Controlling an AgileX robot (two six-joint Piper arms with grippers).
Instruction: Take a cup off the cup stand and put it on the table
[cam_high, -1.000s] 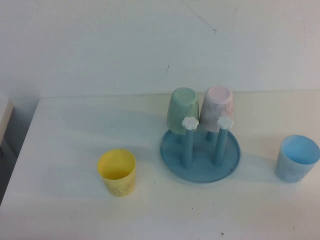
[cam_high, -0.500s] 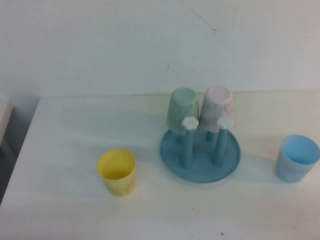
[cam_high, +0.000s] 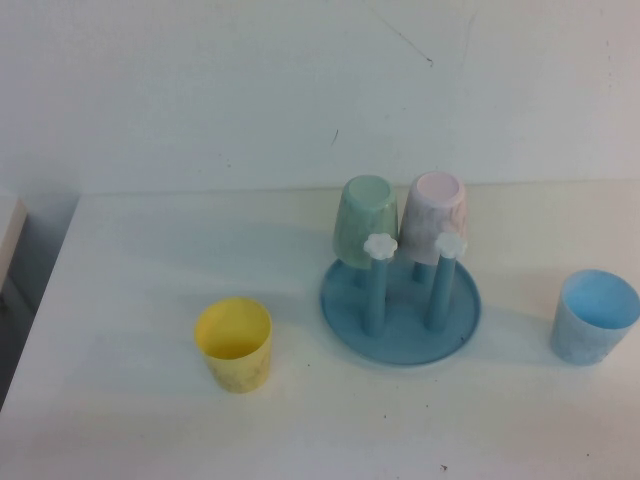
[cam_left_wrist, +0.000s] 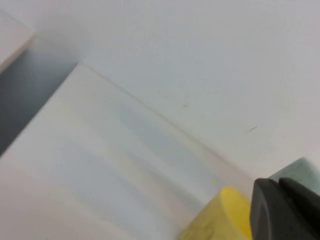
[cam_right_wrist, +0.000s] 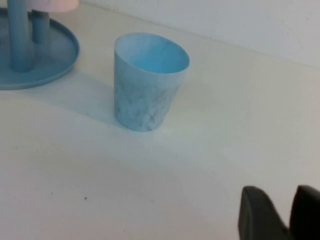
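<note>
On the cup stand (cam_high: 400, 335), two cups sit upturned; left gripper (cam_left_wrist: 280, 210) pressed together by table (cam_high: 130, 290), right gripper (cam_right_wrist: 280, 215) slightly parted, empty.

A bare test setup is suggested: a plain white surface (cam_high: 150, 420) set against a blank white wall (cam_high: 200, 90), on which only plastic cups and a blue cup stand (cam_high: 400, 315) are laid out.

A plain white painted wall (cam_high: 200, 90) is seen right behind everything, marked by a few thin dark scratches and specks. Soft, even light is cast throughout. A shadowy grey gap (cam_high: 35, 250) is visible at far left.
</note>
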